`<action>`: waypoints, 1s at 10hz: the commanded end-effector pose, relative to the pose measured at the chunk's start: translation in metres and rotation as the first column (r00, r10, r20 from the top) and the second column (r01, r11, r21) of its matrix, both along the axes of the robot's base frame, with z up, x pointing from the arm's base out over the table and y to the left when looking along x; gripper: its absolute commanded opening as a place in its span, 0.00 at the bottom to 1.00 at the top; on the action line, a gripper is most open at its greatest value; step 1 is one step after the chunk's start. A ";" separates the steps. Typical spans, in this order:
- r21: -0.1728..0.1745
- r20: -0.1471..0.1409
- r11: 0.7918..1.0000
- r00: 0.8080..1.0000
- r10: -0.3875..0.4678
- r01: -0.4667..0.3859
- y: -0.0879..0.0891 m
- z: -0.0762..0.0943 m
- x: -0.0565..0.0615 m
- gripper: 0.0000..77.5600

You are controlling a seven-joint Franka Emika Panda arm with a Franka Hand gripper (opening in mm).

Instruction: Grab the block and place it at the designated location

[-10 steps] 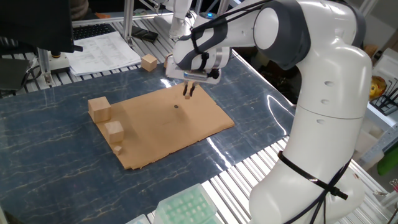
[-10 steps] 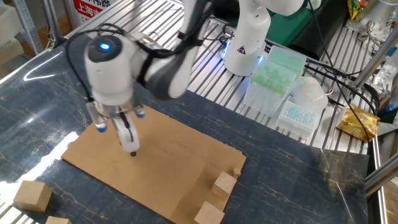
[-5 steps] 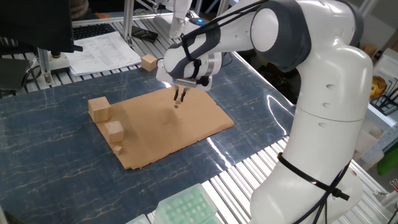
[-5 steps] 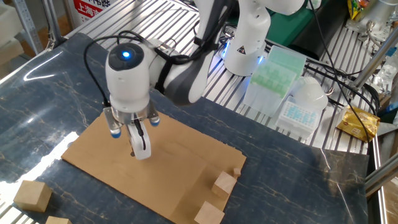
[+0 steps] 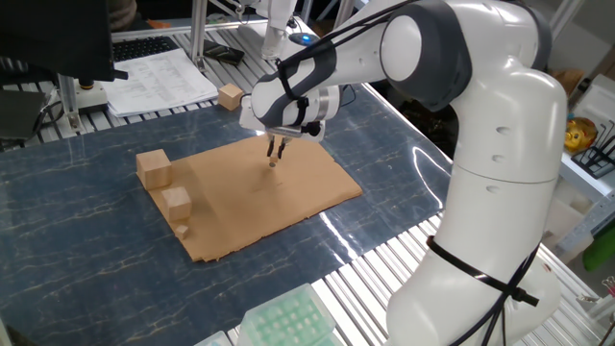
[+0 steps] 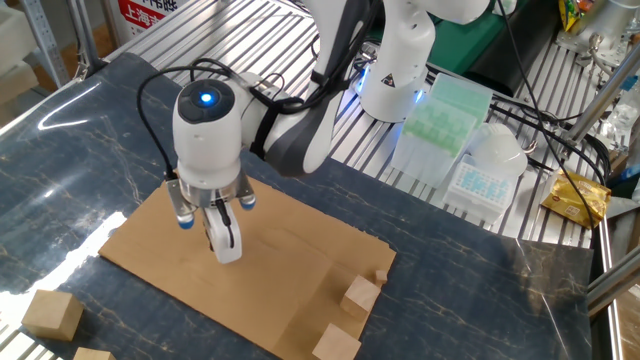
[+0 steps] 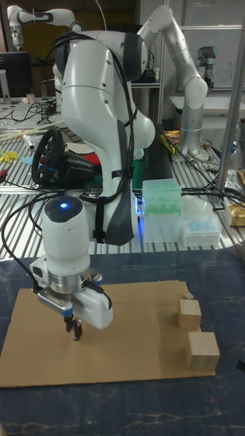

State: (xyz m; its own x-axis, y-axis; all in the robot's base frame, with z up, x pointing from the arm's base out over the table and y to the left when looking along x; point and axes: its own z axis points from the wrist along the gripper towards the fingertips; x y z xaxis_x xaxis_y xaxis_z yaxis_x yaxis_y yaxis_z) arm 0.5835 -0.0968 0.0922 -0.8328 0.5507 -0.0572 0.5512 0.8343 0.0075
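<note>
Gripper (image 5: 274, 159) well away from two cubes (image 5: 176, 201)

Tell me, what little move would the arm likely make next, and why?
Probably open the fingers to let go. The gripper is low over the cardboard sheet, about where the dot should be, though the dot is hidden now. The tiny block seems pinched at its tips, but it is too small to be sure.

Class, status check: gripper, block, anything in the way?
Gripper shut on block, down at cardboard sheet. Dot hidden beneath. Larger cubes well clear.
</note>
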 end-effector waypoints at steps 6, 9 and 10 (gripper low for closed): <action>0.004 0.007 1.000 1.000 0.005 -0.005 -0.002 -0.007 0.001 0.02; 0.003 0.009 1.000 1.000 0.007 -0.007 -0.002 -0.009 0.001 0.02; 0.003 0.009 1.000 1.000 0.000 0.000 -0.002 -0.010 0.001 0.02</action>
State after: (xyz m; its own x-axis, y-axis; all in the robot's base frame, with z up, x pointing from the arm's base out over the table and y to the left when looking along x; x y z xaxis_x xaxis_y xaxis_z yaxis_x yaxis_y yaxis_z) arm 0.5834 -0.0975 0.0889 -0.8324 0.5513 -0.0562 0.5518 0.8340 0.0076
